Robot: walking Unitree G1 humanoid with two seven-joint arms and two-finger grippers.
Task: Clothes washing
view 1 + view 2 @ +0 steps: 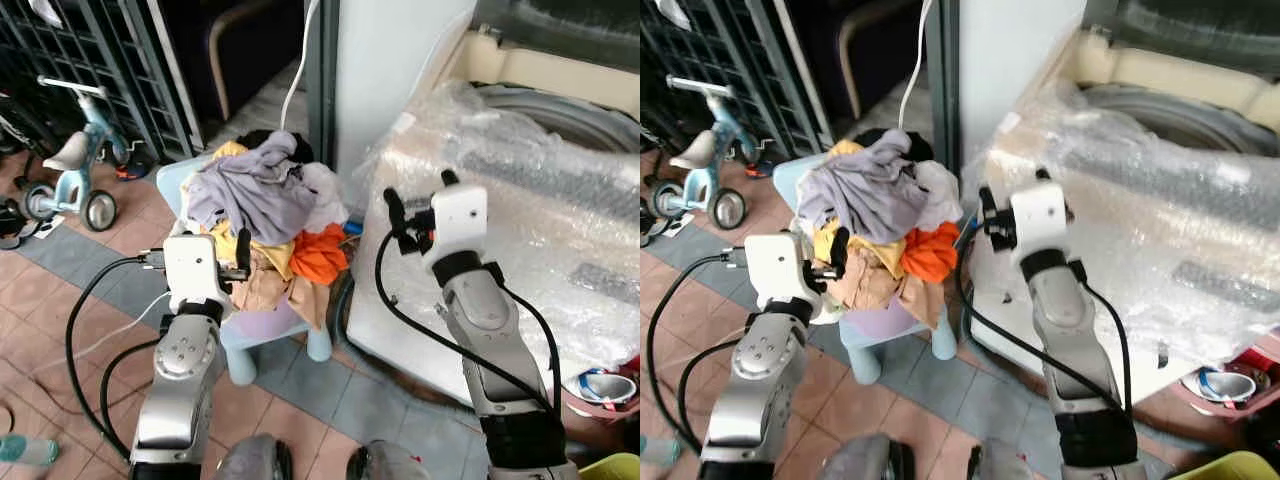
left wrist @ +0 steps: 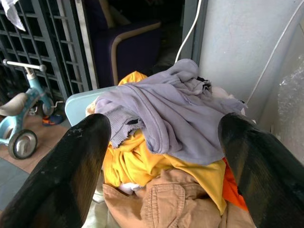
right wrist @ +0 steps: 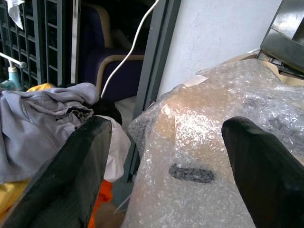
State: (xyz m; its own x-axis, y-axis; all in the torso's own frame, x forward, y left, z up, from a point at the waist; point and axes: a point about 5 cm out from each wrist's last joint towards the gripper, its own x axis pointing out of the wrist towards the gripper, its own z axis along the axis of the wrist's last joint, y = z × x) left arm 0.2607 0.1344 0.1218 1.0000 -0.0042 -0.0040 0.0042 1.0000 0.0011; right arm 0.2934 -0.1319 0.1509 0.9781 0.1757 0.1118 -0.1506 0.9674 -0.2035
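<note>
We had the clothes pile (image 1: pixel 265 215) heaped on a small pale-blue plastic chair (image 1: pixel 275 335), which stood just beside the front-left corner of the washing machine (image 1: pixel 520 250). Taking the chair as landmark: the machine was to its right, wrapped in bubble wrap (image 1: pixel 500 200), with the tub opening behind and above. A child's tricycle (image 1: pixel 70 165) sat well off to the chair's left by a dark metal grille.

Left claw (image 1: pixel 240 262) was at the near-left edge of the pile, still clearly short of the yellow and tan garments. Its fingers were spread wide; in the left wrist view the grey sweater (image 2: pixel 171 118) sat centred between the two black fingers (image 2: pixel 71 175), with a yellow garment (image 2: pixel 137 166) and a tan one (image 2: pixel 175 199) under it. Nothing was gripped.

Right claw (image 1: pixel 418 205) was also spread wide and empty, held over the machine's wrapped front-left corner, to the right of the chair and apart from the pile.

Key relation: the pile lay straight ahead of the left claw, slightly above its fingertips, so the left arm was clearly the nearer one. The grey sweater ran roughly crosswise to the claw's approach line, draped over the top of the heap.

Our read: the next move was a short forward reach and close on the grey sweater or the layer under it, then a carry right and up to the tub. Risk we saw: loose layers dragging along and dropping off the chair.
</note>
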